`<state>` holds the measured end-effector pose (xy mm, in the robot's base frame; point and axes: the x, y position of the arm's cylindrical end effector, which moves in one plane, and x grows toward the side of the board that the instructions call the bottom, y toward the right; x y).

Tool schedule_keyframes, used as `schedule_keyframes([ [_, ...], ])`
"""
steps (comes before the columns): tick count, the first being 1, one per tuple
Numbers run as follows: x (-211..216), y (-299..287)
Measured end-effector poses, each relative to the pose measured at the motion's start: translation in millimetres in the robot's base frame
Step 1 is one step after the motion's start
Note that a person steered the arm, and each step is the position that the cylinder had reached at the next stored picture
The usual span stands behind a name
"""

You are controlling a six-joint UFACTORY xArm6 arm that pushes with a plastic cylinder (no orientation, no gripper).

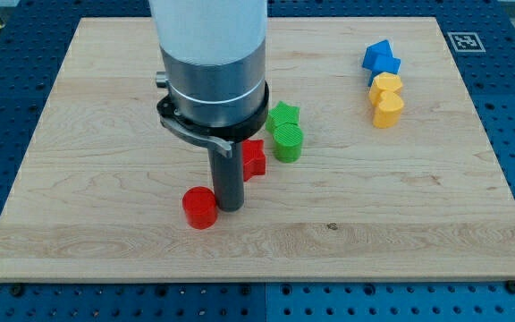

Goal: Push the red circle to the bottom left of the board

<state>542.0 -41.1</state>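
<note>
The pale wooden desk carries all the blocks. No grasping tool is seen, only a dark rod; my tip is set touching the red plastic circle, at its right, left of centre, near the view's bottom.

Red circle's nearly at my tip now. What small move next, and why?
Probably a short push toward the view's left and slightly down. My tip sits just to the right of the red circle, about touching it, so it is already behind the block for that direction. The board's bottom-left corner is still far off, with no blocks in between.
</note>
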Motion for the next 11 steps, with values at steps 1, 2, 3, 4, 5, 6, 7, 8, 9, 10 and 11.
schedule_keyframes([
  [1, 0, -13],
  [2, 1, -40],
  [3, 5, -38],
  [4, 19, -19],
  [5, 20, -44],
  [6, 20, -69],
  [7, 20, -83],
  [8, 20, -92],
  [9, 0, -95],
  [10, -13, -107],
  [11, -7, -121],
])
